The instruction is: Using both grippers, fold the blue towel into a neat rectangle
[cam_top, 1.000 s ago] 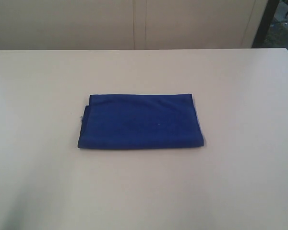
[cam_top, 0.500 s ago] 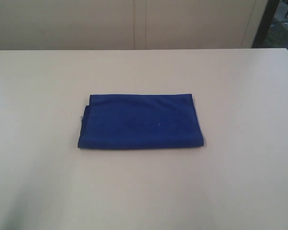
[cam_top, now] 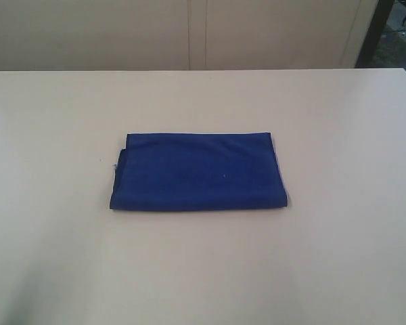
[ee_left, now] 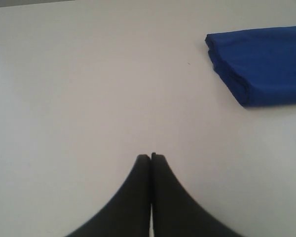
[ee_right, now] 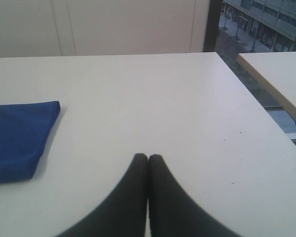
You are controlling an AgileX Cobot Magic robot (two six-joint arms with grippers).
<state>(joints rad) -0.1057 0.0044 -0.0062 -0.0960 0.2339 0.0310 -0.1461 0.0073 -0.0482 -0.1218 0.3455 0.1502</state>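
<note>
Two grippers: neither shows in the exterior view; each appears only in its own wrist view, and both are clear of the blue towel [cam_top: 197,172].
Blue towel: folded into a flat rectangle, resting on the pale table [cam_top: 338,257] with its long sides running across the exterior view; nothing touches it.
Towel's left short end: stacked layers show, the lowest sticking out slightly past the ones above (a pale thread pokes out there).
Towel's right short end: looks closed and rounded at the near corner.
Left gripper [ee_left: 151,157]: jaws pressed together, tips meeting, holding nothing; it is over bare table well apart from the towel's left short end, with the towel [ee_left: 266,64] lying beyond the tips and off to one side.
Right gripper [ee_right: 148,157]: jaws likewise closed and empty; it is well apart from the towel's right short end, the towel [ee_right: 17,138] off to its side.
Second table [ee_right: 281,74]: far from the towel, across a gap.
</note>
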